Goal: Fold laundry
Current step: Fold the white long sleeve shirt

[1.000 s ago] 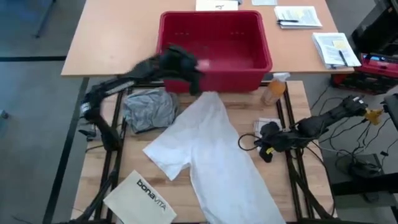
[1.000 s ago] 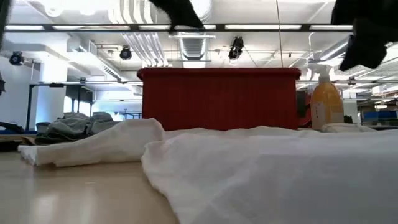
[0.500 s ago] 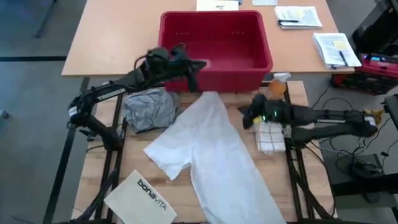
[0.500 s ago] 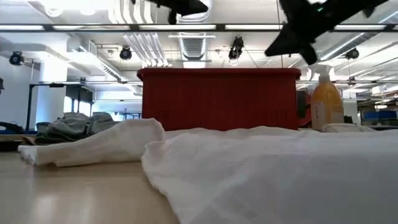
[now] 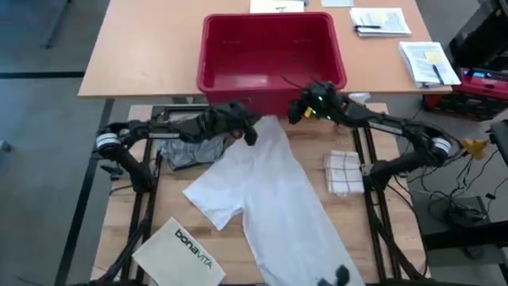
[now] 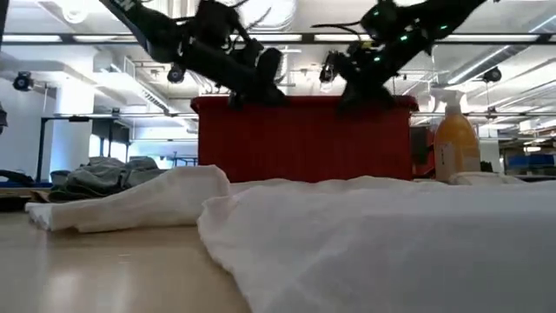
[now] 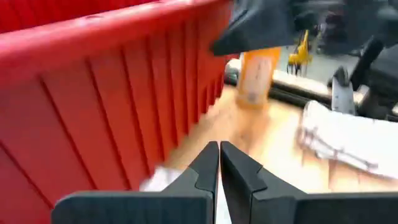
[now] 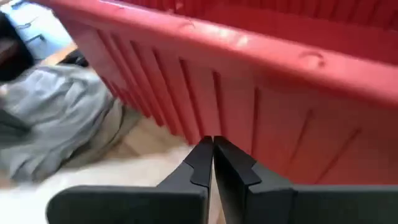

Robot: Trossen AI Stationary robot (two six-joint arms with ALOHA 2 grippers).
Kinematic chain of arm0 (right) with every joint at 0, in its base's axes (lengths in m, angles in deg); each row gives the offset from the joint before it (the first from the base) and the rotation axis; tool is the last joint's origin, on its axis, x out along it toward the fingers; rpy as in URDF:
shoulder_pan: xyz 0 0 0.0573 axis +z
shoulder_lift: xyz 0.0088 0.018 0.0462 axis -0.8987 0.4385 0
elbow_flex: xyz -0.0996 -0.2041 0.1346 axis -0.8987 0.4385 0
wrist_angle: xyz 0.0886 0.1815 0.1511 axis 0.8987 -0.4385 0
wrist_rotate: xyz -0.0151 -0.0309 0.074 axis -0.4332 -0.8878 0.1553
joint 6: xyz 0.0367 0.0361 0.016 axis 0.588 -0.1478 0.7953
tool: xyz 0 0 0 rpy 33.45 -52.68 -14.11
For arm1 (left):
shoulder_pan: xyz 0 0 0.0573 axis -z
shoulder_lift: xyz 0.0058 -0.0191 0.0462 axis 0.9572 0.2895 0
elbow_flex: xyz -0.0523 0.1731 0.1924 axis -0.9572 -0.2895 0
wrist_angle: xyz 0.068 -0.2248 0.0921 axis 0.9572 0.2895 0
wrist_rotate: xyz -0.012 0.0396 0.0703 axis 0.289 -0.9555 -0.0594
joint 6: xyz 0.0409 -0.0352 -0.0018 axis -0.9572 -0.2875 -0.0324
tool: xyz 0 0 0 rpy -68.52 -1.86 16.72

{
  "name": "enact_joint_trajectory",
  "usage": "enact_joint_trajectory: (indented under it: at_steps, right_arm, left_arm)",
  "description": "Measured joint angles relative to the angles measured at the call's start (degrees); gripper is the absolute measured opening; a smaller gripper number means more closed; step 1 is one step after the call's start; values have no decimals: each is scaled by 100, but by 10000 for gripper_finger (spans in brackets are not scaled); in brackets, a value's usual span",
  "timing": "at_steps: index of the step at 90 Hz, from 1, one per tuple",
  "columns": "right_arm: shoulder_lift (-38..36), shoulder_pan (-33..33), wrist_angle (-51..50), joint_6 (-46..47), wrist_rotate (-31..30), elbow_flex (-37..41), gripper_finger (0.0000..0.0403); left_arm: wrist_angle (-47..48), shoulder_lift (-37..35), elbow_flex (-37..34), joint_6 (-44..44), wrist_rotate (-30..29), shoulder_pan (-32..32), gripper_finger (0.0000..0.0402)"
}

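The laundry on the table is a large white shirt (image 5: 266,187), spread out slantwise from the red bin toward the near right, and a crumpled grey garment (image 5: 189,143) lying at the far left. My left gripper (image 5: 248,131) hovers shut over the shirt's far end, just in front of the red bin (image 5: 274,52). My right gripper (image 5: 295,113) is also shut and hangs close to the bin's near wall (image 8: 261,124), a little right of the left one. The wrist views show both pairs of fingers (image 7: 219,152) (image 8: 211,149) closed with nothing between them.
A white "bonavita" bag (image 5: 178,250) lies at the near left. A folded checked towel (image 5: 344,172) sits at the right, and an orange spray bottle (image 6: 454,139) stands beside the bin's right corner. Papers (image 5: 381,20) lie on the far table.
My left gripper has come off the bin's near rim and dropped toward the shirt's far end. My right gripper has swung from the table's right part toward the far side and a little left, up to the bin's near wall, uncovering the checked towel. The shirt has stayed put.
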Motion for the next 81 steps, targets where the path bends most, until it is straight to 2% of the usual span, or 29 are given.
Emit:
enact_joint_trajectory:
  at_steps: [11,23,31,38,48,57,67,81]
  right_arm:
    - [791,-50,87,-408,68,-717,0]
    - [1592,-100,17,-693,61,-1572,0]
    - [1968,-129,-275,-747,134,-2050,0]
    - [2019,-98,-434,-801,267,-2139,0]
    - [1745,66,-399,-897,329,-1969,0]
    - [1268,252,-378,-842,235,-1517,0]
    - [612,525,-481,-678,201,-831,0]
    - [-490,1263,-802,-256,254,102,0]
  left_arm:
    - [-201,-49,-339,-34,-407,-211,0]
    - [-208,-3,-452,-126,-409,-669,0]
    - [-268,-87,-428,-15,-264,-995,0]
    - [-178,-116,-435,124,111,-1152,0]
    - [-226,-277,-421,188,474,-1130,0]
    - [-158,-358,-415,276,625,-974,0]
    - [-92,-449,-417,395,691,-541,0]
    - [135,-507,-417,311,609,157,0]
